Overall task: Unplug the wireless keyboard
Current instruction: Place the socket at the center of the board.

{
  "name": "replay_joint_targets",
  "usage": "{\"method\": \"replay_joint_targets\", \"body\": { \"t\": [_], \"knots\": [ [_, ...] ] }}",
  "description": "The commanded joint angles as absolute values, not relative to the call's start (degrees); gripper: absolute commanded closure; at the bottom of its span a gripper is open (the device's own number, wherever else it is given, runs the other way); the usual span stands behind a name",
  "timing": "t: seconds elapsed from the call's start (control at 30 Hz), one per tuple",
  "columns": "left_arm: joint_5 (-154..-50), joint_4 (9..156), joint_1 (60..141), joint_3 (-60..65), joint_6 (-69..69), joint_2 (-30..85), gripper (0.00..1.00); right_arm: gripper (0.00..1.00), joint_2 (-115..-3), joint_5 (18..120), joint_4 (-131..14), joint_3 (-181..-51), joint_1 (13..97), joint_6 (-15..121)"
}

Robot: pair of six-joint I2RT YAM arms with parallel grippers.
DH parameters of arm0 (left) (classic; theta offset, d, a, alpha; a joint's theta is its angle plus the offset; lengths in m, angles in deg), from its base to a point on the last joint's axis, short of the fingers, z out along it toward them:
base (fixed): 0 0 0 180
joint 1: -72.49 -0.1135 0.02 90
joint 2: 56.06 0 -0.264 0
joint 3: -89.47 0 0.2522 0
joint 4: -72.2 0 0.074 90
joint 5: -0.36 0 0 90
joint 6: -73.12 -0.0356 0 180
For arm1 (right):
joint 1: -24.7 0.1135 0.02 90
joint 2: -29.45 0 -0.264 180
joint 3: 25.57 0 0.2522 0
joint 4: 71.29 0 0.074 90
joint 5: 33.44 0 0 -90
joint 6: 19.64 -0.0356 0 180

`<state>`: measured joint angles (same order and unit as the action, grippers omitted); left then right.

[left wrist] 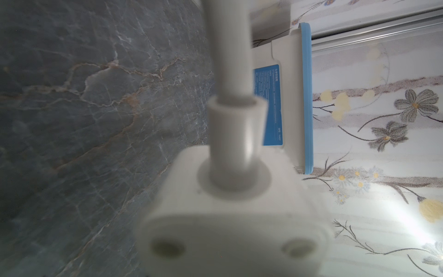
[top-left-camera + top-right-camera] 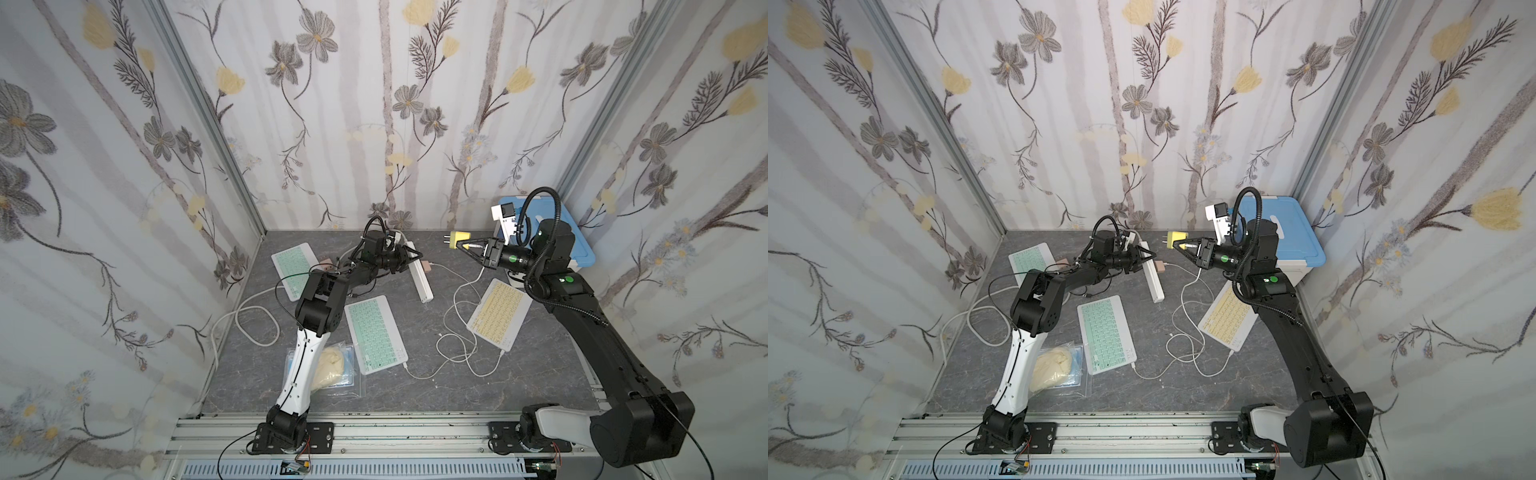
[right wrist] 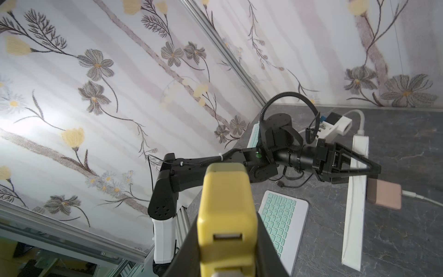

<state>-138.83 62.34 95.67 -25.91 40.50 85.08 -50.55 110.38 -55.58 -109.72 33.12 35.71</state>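
**Yellow charger is off the strip, in the right gripper**

The grey, marble-patterned tabletop [image 2: 415,390] carries three slim keyboards. The one that matters, the yellow keyboard [image 2: 498,316], lies flat on the right side, close under the right arm. It is a thin white slab with pale yellow keys. Its white cable [image 2: 457,299] loops loosely over the stone and rises towards the right gripper.

The white power strip [image 2: 420,282] is a long, rigid plastic bar, its long axis running roughly front to back. The left gripper [image 2: 415,257] reaches across its far end, jaws part closed around the bar, and seems to hold that end up off the tabletop. A pink charger [image 2: 427,266] sits plugged into the strip's side.

To the right of the strip and well above the tabletop, the right gripper [image 2: 461,245] is clamped on the yellow charger [image 2: 458,237], a smooth, rounded plastic block. The charger's long axis lies level, and its bare metal prongs [image 2: 446,240] point back at the strip, clear of it.

I judge the plug is out. What remains is setting the charger down on the right, and the right arm is the nearer one. The trailing cable is limp and could snag.
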Motion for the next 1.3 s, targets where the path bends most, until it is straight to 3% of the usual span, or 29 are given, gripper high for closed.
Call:
{"method": "replay_joint_targets", "body": {
  "t": [0.0, 0.07, 0.33, 0.4, 0.47, 0.5, 0.6, 0.73, 0.93, 1.13, 1.27],
  "knots": [
    [-138.6, 62.86, 95.49, -27.53, 40.66, 86.17, 1.0, 1.0, -48.61, 109.01, -57.6, -111.25, 32.96, 34.89],
    [-138.39, 64.49, 95.43, -28.41, 40.25, 87.12, 1.0, 1.0, -47.03, 109.03, -60.41, -111.47, 32.96, 33.56],
    [-137.0, 67.3, 95.26, -29.06, 40.68, 88.82, 0.67, 1.0, -43.32, 104.89, -66.88, -111.54, 32.87, 31.88],
    [-136.98, 67.66, 95.26, -28.73, 40.27, 88.25, 0.64, 1.0, -43.41, 104.81, -66.99, -111.24, 32.87, 31.56],
    [-136.67, 68.74, 95.26, -28.44, 39.31, 87.27, 0.52, 1.0, -43.5, 104.97, -67.36, -110.84, 32.87, 31.08],
    [-136.42, 69.8, 95.26, -28.44, 38.66, 86.68, 0.4, 1.0, -43.51, 104.82, -67.55, -110.55, 32.89, 30.99],
    [-135.76, 72.06, 95.28, -28.35, 36.67, 84.62, 0.31, 1.0, -43.67, 102.18, -65.09, -110.35, 32.87, 32.2],
    [-134.82, 76.46, 95.14, -28.53, 32.85, 80.97, 0.09, 1.0, -43.94, 100.53, -62.66, -108.94, 32.88, 33.42],
    [-132.46, 80.08, 96.33, -20.88, 24.25, 69.6, 0.11, 1.0, -43.51, 96.51, -59.75, -106.73, 32.62, 34.98],
    [-122.0, 94.91, 99.3, -14.37, 10.72, 60.89, 0.05, 1.0, -43.97, 94.62, -59.72, -103.82, 31.99, 34.46],
    [-122.94, 96.23, 99.31, -16.31, 10.86, 64.18, 0.17, 1.0, -45.01, 95.95, -61.46, -102.32, 31.99, 33.11]
  ]
}}
